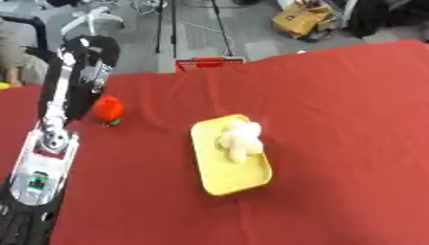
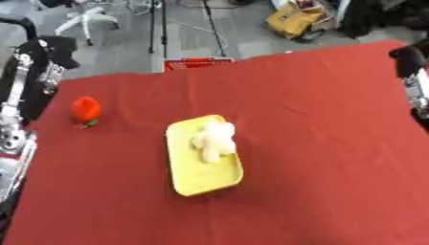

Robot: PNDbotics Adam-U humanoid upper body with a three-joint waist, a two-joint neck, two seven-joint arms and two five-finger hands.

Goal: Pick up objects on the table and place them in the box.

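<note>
Shallow yellow box [image 1: 220,177] open at frame centre, long side running slightly askew, pale cream soft toy [image 1: 240,140] lying in its upper half, small red-orange object [image 1: 107,108] with green tip, left of centre, well apart

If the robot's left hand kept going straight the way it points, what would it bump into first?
Probably nothing on the table. The left hand sits at the far edge, pointing out past it, about level; the red toy is nearer the camera, though depth is unclear.
</note>
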